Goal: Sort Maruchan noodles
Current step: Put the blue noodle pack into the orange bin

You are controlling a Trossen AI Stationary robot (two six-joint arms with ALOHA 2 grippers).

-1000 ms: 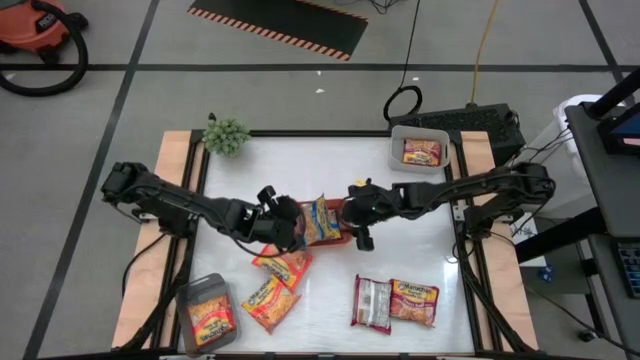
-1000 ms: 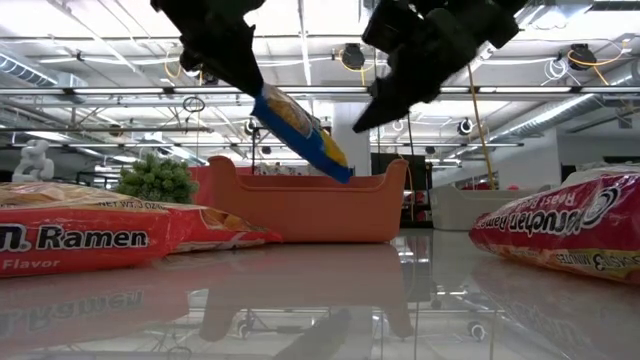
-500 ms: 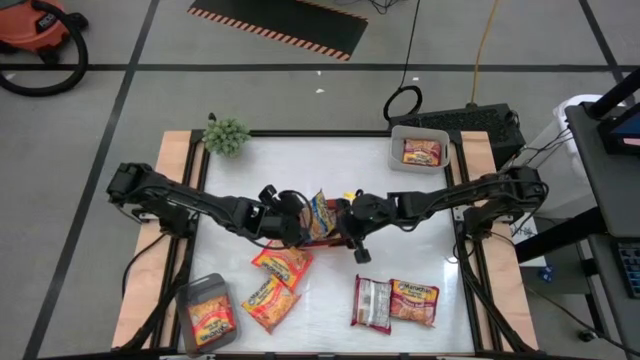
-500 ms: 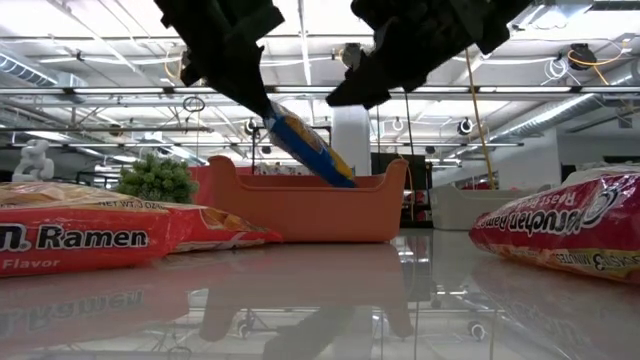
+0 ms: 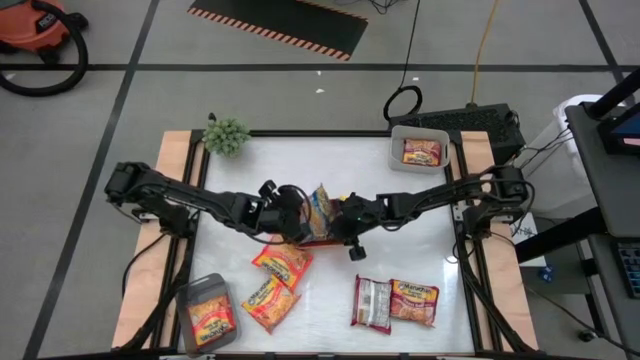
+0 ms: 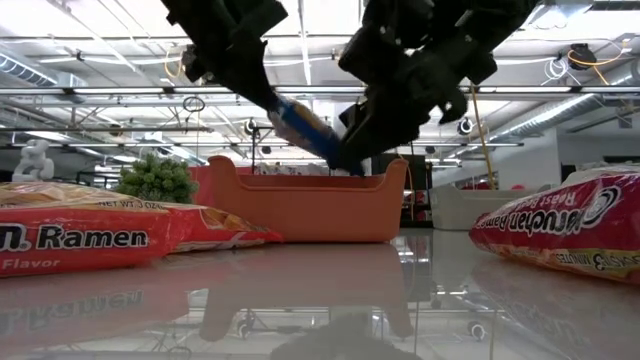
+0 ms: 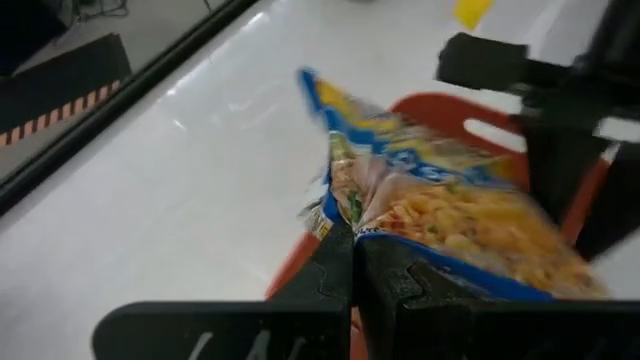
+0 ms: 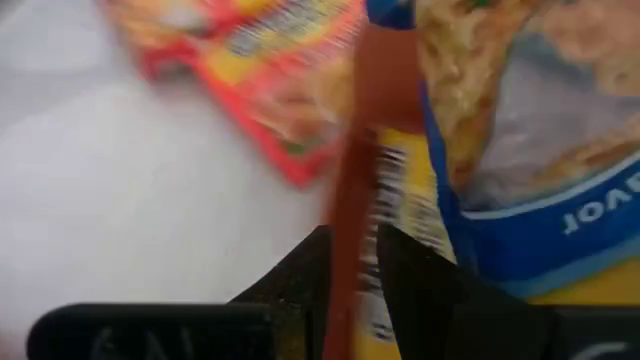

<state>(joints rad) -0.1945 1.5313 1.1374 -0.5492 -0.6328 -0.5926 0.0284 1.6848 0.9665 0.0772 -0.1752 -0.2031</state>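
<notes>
A blue-yellow noodle packet (image 5: 320, 205) hangs slanted over a red tray (image 6: 305, 208) in the middle of the table. My left gripper (image 5: 292, 216) is shut on it. My right gripper (image 5: 346, 226) has come in from the table's right. In the right wrist view its fingers stand on either side of the tray's wall (image 8: 352, 190), with a narrow gap; I cannot tell whether they touch it. The blue packet (image 8: 520, 150) is just beside them. My left gripper pinches the packet's crimped end edge (image 7: 342, 222) between its two fingers. The fingers (image 7: 385, 285) slant down from the table's left. The packet (image 6: 305, 128) juts out beyond them, tilted, with its far end lowest, above the tray's rim.
Two orange packets (image 5: 283, 265) (image 5: 270, 300) lie near the front left. A white-backed packet (image 5: 372, 302) and a red one (image 5: 413, 300) lie at the front right. A grey tray (image 5: 210, 290) at the front left and another (image 5: 420, 133) at the far right each hold a packet. A small plant (image 5: 227, 135) stands at the far left.
My right gripper has come down and toward the table's left, from above the tray to its wall beside the packet's lower end, and has rolled a little. My left gripper keeps the packet over the tray.
</notes>
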